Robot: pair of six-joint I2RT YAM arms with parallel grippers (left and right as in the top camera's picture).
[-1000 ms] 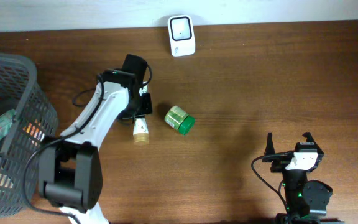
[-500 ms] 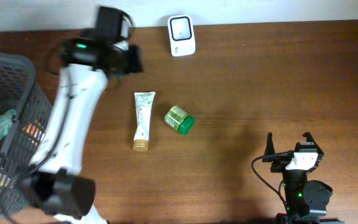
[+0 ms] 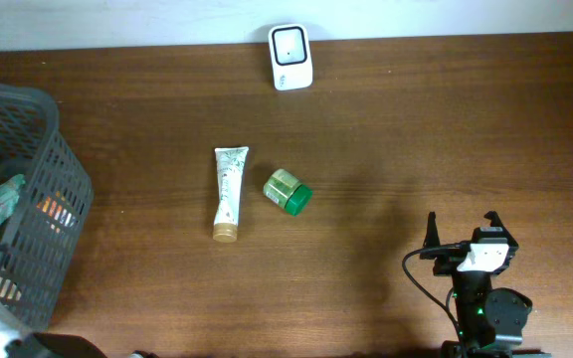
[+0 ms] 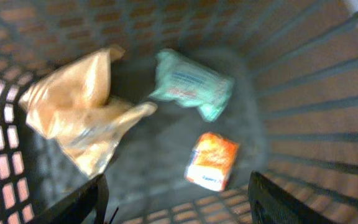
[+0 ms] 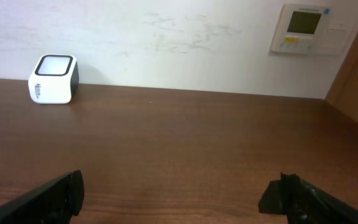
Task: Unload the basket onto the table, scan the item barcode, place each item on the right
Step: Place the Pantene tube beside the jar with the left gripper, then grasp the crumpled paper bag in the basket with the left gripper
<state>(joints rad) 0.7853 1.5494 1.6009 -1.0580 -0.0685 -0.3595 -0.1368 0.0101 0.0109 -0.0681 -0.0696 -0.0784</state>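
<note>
Left jaws hang spread wide over the basket (image 3: pixel 63 149), nothing in them. Right jaws gape empty too. Tube (image 3: pixel 230 191) lies beside the jar (image 3: pixel 287 191) on the counter (image 3: pixel 416 129).

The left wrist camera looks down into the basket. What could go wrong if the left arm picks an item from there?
1. The left gripper hangs open over the tan bag, teal packet and orange box, which lie close together; it might catch two at once.
2. The basket walls stand near its fingers, which could snag in the mesh.
</note>
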